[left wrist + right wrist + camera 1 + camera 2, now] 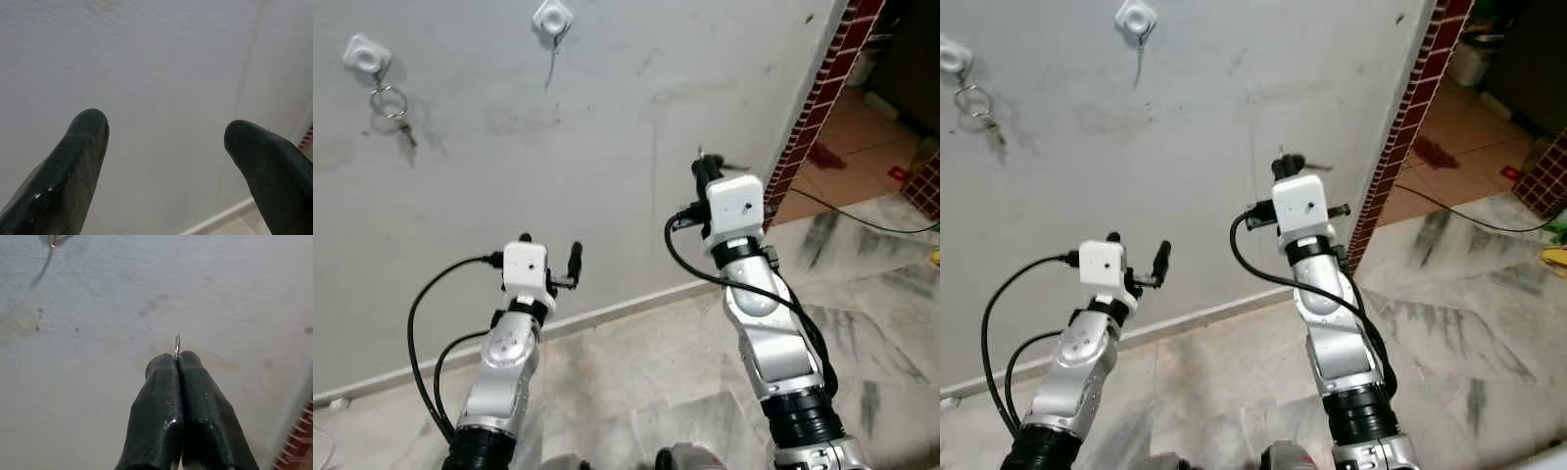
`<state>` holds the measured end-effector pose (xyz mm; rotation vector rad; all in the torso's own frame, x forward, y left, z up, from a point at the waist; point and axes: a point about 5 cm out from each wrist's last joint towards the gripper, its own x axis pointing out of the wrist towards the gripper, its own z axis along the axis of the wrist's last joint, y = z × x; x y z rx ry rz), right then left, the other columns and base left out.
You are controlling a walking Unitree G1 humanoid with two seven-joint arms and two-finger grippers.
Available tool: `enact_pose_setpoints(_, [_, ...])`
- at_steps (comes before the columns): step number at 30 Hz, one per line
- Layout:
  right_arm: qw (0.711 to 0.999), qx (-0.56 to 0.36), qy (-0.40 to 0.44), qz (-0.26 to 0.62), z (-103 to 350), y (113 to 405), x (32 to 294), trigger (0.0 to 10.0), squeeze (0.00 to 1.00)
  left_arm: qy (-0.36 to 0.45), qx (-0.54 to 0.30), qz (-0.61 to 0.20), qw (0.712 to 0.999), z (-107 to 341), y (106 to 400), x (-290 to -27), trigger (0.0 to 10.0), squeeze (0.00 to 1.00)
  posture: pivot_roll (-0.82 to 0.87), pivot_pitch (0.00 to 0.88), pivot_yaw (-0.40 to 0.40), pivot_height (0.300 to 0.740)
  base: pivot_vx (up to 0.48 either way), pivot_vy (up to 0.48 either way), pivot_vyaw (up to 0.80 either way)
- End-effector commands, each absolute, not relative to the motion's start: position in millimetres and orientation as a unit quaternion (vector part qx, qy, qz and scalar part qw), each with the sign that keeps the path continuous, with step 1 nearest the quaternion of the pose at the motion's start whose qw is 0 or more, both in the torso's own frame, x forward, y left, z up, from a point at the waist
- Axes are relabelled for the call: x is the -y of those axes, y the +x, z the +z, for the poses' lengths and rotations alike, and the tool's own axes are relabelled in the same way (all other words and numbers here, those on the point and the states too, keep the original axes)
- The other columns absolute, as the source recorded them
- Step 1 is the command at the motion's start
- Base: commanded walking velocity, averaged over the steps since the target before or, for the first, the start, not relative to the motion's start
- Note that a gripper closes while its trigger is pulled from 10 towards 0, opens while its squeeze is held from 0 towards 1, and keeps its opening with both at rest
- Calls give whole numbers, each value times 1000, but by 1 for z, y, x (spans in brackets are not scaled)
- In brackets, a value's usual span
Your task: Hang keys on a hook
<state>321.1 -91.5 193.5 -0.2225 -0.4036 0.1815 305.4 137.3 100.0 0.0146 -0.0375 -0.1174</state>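
Robot facing a grey wall point(636, 147) above a marbled floor point(862, 294). Two white hooks are fixed high on the wall: the left hook point(364, 54) carries a ring with keys point(393, 108) hanging below it; the right hook point(553, 18) is bare, with only a thin dark streak under it. The right gripper point(176, 360) is raised toward the wall, lower than the right hook and off to its right; its jaws are pressed together on a thin metal key ring point(176, 346), whose edge stands up just above the fingertips, and a small part of the keys shows beside the gripper in the head views. The left gripper point(166, 132) is held lower, near the wall, its jaws spread wide with nothing between them. A red brick edge point(822, 98) ends the wall on the right, with a tiled doorway floor point(862, 137) beyond.
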Motion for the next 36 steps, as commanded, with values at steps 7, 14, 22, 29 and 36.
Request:
enact_pose_setpoints(7, [965, 210, -106, 111, 197, 318, 79, 10000, 0, 13, 18, -33, 999, 98, 303, -150, 10000, 0, -13, 180, 50, 740, 148, -35, 0])
enact_pose_setpoints(14, [965, 209, -108, 117, 196, 316, 77, 10000, 0, 16, 16, -32, 999, 96, 302, -150, 10000, 0, -16, 181, 48, 740, 0, 0, 551])
enact_pose_setpoints(22, [965, 206, -107, 119, 195, 316, 77, 10000, 0, 15, 15, -32, 999, 95, 303, -148, 10000, 0, -19, 179, 44, 740, 0, 0, 794])
enact_pose_setpoints(29, [965, 208, -108, 116, 197, 318, 78, 10000, 0, 30, -16, -40, 999, 81, 300, -149, 10000, 0, -18, 173, 45, 740, 0, 0, 794])
enact_pose_setpoints(36, [966, 210, -103, 105, 200, 322, 81, 10000, 0, 38, -50, -55, 996, 61, 291, -152, 10000, 0, -15, 171, 45, 740, 0, 0, 226])
